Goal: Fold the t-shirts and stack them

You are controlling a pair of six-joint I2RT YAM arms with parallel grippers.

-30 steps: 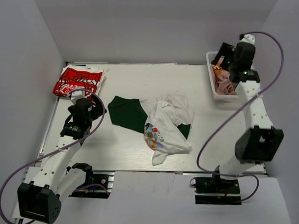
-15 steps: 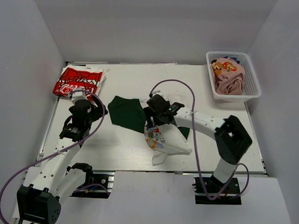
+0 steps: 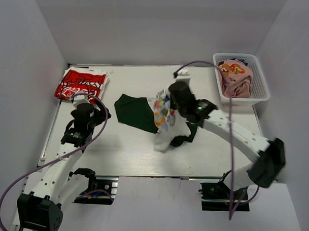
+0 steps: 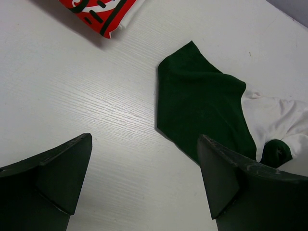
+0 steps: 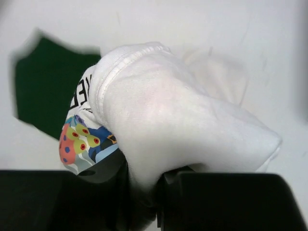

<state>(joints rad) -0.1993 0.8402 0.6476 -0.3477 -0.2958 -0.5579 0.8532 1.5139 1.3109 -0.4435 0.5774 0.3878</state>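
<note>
A white t-shirt with a cartoon print (image 3: pixel 163 116) hangs bunched above the table's middle, and my right gripper (image 3: pixel 170 107) is shut on it. The right wrist view shows a thick fold of that white t-shirt (image 5: pixel 183 115) pinched where the right gripper (image 5: pixel 144 192) closes. A dark green t-shirt (image 3: pixel 137 112) lies spread beneath and to the left, partly under the white one. The left gripper (image 3: pixel 101 112) hovers left of the green t-shirt (image 4: pixel 202 106); this left gripper (image 4: pixel 144 178) is open and empty over bare table. A folded red-and-white t-shirt (image 3: pixel 80 83) lies at the back left.
A white lattice basket (image 3: pixel 261 81) stands at the back right with pink and printed clothes (image 3: pixel 236 78) in it. White walls close in the table on three sides. The red-and-white shirt's corner (image 4: pixel 101 12) shows at the top of the left wrist view.
My right arm came from the basket to the table's middle, shut on the white t-shirt and lifted it up and back. The left arm has stayed put.
</note>
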